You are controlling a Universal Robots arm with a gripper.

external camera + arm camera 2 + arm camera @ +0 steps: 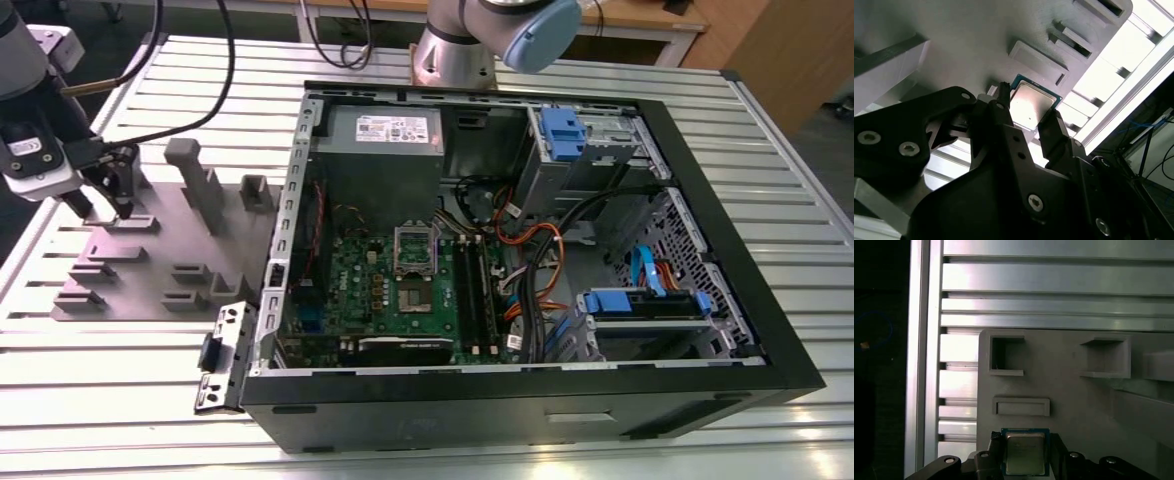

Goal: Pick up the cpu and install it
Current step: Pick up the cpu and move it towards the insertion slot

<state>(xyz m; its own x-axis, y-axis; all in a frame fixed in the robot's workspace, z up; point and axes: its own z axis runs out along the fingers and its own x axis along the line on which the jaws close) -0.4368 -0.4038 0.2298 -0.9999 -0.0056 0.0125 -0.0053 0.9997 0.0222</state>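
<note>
Gripper (104, 211) at grey fixture (150, 268), exterior view's left of PC case (534, 410). In both wrist views, fingers (1057, 450) clamped on cpu (1025, 454) (1032, 102) opp. edges, cpu low at fixture surface.

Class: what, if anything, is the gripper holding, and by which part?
The cpu, pinched by two opposite edges between the fingers of the gripper, at the grey fixture.
</note>
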